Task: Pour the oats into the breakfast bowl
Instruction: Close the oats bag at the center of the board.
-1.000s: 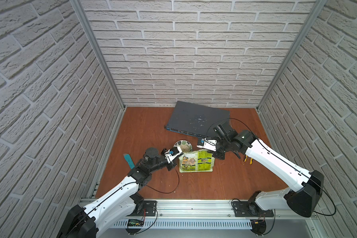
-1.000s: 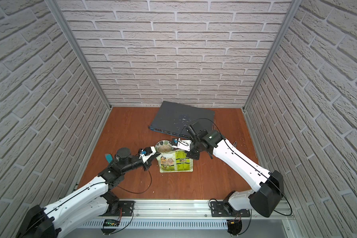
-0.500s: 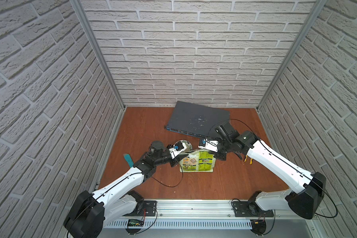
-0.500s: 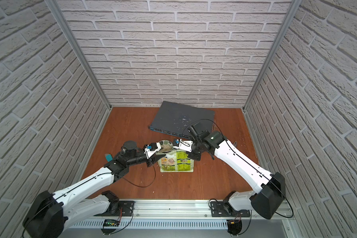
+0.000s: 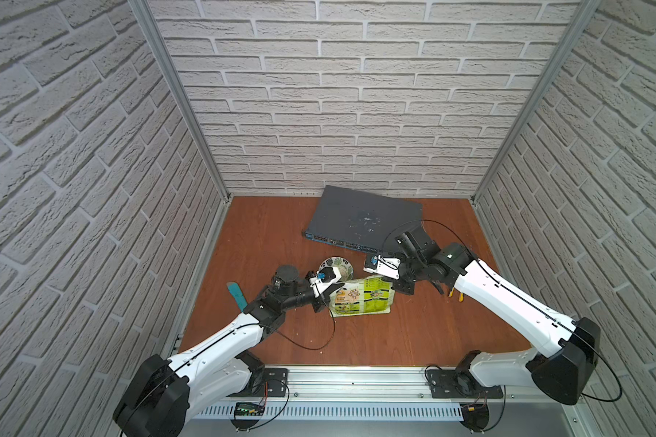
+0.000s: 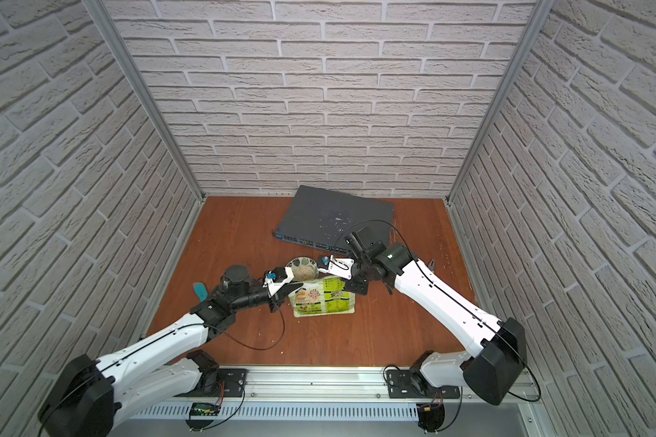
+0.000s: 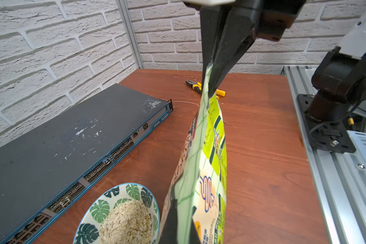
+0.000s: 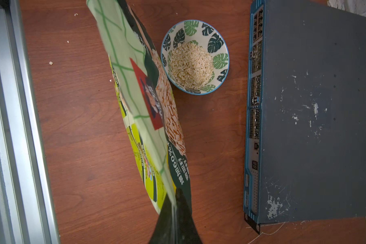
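Both top views first: the pouch stood on the worktop between the arms, just beside the breakfast bowl, with the fingers of the left gripper clenched on one upper corner and those of the right gripper clamped on the other. Left wrist view next: the oats sat heaped in the bowl, the pouch stood edge-on right beside it, and the right arm's fingers were pinched hard on the far corner. Right wrist view: closed fingers gripped their corner, the pouch's flank crossed the bowl's rim in that view, touching or not I could not tell, and stray flakes dotted the worktop. The pour looked done, so the job in hand, I judged, was closing the pouch's top edge where it stood. Done well, that meant moving both arms together, corners level and the film taut, keeping its belly off the bowl's rim, and letting go only once the pouch was closed
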You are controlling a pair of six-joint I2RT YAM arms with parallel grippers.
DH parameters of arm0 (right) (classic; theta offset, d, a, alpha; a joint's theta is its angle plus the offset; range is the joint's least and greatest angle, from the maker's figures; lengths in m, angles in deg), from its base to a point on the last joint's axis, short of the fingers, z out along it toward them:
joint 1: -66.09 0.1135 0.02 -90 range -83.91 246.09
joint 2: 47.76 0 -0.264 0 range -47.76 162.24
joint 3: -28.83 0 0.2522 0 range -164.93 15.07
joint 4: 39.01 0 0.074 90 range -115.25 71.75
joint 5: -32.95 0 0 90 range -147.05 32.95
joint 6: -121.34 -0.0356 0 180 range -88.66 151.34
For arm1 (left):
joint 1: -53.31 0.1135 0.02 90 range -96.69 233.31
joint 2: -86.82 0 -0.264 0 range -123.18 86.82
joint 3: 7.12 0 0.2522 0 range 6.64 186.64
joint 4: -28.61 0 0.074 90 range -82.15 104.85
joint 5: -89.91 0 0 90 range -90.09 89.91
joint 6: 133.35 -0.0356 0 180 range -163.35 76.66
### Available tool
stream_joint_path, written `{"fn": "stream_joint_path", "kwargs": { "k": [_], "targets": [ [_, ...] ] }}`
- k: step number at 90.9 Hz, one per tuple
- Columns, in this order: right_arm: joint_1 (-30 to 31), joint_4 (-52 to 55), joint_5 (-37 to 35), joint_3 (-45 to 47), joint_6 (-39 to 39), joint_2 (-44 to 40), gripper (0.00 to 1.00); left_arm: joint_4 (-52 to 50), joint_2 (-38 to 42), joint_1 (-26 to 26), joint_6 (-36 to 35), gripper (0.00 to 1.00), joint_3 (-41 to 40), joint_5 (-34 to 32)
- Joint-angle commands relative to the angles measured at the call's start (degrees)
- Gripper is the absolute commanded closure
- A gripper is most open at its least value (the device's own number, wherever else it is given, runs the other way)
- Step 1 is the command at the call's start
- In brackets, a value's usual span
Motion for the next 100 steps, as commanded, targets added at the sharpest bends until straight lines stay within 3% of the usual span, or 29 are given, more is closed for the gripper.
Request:
{"fn": "stream_joint_path", "kwargs": {
  "k": [1, 11, 22, 28, 32, 43, 55, 67, 82, 100],
  "targets": [
    [-1.1, 0.7, -3.7, 1.4, -1.3, -2.2, 0.97, 5.8, 2.7, 1.5, 3.1, 0.93, -2.3, -4.1],
    [-1.0, -0.2, -1.7, 2.1, -0.9, -2.7, 0.96, 4.2, 4.2, 1.7, 3.1, 0.74, -2.4, -3.9],
    [-1.0, -1.0, -1.1, 2.9, -0.6, -3.0, 0.97, 3.5, 5.7, 2.2, 3.1, 0.69, -3.2, -3.7],
    [-1.0, -1.1, -0.2, 2.8, -0.8, -3.2, 0.96, 3.5, 6.4, 2.3, 3.1, 0.73, -3.6, -3.4],
    [-0.9, -1.1, 1.4, 2.3, -0.9, -3.3, 0.94, 3.5, 6.8, 2.4, 3.0, 0.81, -3.9, -3.2],
    [0.8, -2.7, 6.3, 1.3, -1.0, -3.2, 0.71, 4.4, 7.4, 2.5, 3.1, 1.0, -4.4, -3.0],
    [4.1, -5.9, 8.3, 0.8, 0.1, -1.1, 0.56, 7.9, 6.9, 2.5, 4.0, 1.0, -5.6, -2.8],
    [6.3, -8.6, 9.5, -1.6, 1.2, 3.5, 0.52, 10.6, 6.0, 2.5, 4.7, 1.0, -6.1, -2.4],
    [8.6, -9.5, 10.5, -6.3, 3.3, 9.5, 0.56, 12.8, 5.6, 2.6, 5.0, 1.0, -6.7, -1.8],
    [9.0, -7.4, 9.0, -8.2, 4.8, 11.8, 0.85, 14.8, 5.4, 2.7, 5.5, 1.0, -7.6, -1.7]
  ]
}}
